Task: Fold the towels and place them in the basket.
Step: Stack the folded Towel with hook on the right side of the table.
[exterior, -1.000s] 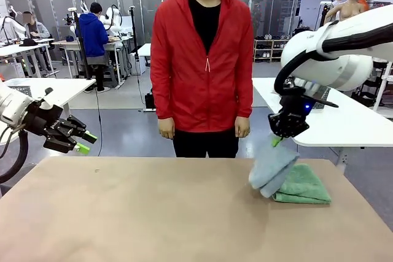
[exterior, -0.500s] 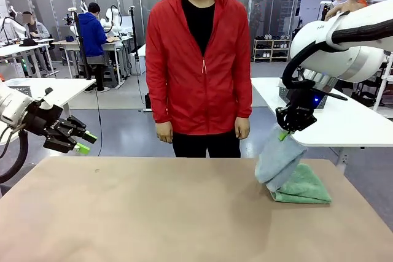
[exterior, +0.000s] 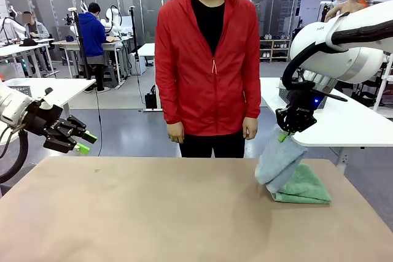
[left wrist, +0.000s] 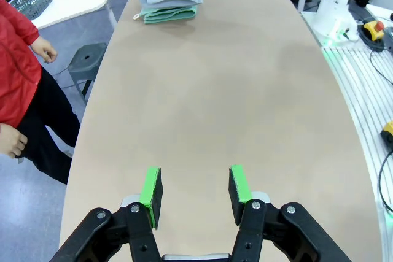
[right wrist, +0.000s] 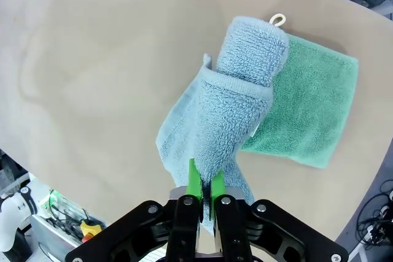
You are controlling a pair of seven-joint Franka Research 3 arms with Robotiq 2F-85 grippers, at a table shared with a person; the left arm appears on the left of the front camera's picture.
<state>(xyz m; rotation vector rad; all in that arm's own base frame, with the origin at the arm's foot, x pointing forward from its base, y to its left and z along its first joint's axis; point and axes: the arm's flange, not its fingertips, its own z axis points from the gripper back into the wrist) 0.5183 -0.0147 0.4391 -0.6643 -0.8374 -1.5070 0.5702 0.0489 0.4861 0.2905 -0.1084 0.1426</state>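
From the front, the right end effector (exterior: 284, 132) is pinched shut on the blue-grey towel (exterior: 279, 162), which hangs from it with its lower end resting on the green towel (exterior: 303, 186) — that one lies folded flat near the table's (exterior: 153, 213) right edge. The left end effector (exterior: 81, 142) hovers off the left edge, holding nothing. A person (exterior: 207, 65) stands at the far side.

The left wrist view shows green pads (left wrist: 151, 189) partly apart over bare table, both towels at the far end.

The right wrist view shows the jaws clamped on a corner, the cloth draping in a loose roll across the green one.

Judged step: folding the blue-grey towel — next it needs setting down on top of the green towel, likely without the left end effector's help.
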